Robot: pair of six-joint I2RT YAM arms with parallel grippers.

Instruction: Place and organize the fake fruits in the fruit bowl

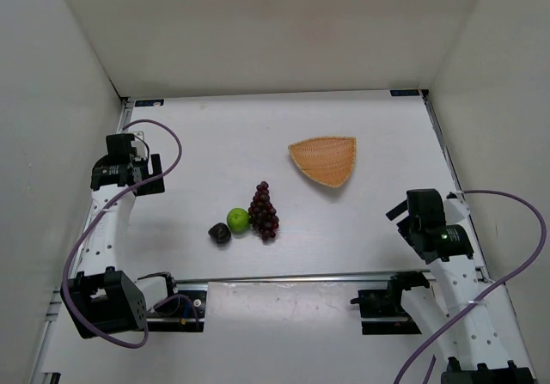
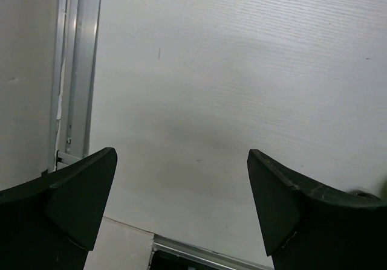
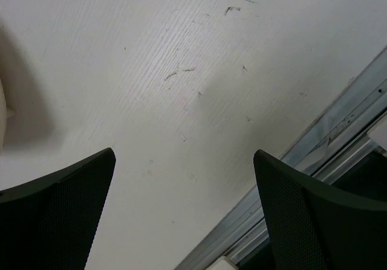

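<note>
The 3 fake fruits are seen grouped on the white table [image 1: 361, 229], a little left of its middle and closer to the near edge than to the far edge. The dark red-purple grape bunch [image 1: 264, 211] is laid with its narrow tip toward the far edge and its broad end toward the near edge. The bright green round fruit [image 1: 238, 221] is set just beside the bunch on its left. The smaller dark brown-black fruit [image 1: 220, 233] is placed just beside the green one, toward the near-left corner. The fruit bowl [image 1: 325, 159], a shallow orange-tan wicker basket of rounded-triangle shape, is found right of the middle and toward the far edge, well apart from the fruits. All 3 fruits are left on the table surface outside it. The left gripper [image 2: 181, 158] is held near the left edge, well apart from the fruits. Its dark fingers [image 2: 72, 191] are spread wide with only bare table and a metal rail [image 2: 75, 70] seen between and beside them. The right gripper [image 3: 184, 161] is held near the right edge, toward the near-right corner. Its fingers [image 3: 60, 209] are likewise spread wide over scuffed table, and nothing is gripped. Purple cables [image 1: 163, 156] are looped from both arms.
</note>
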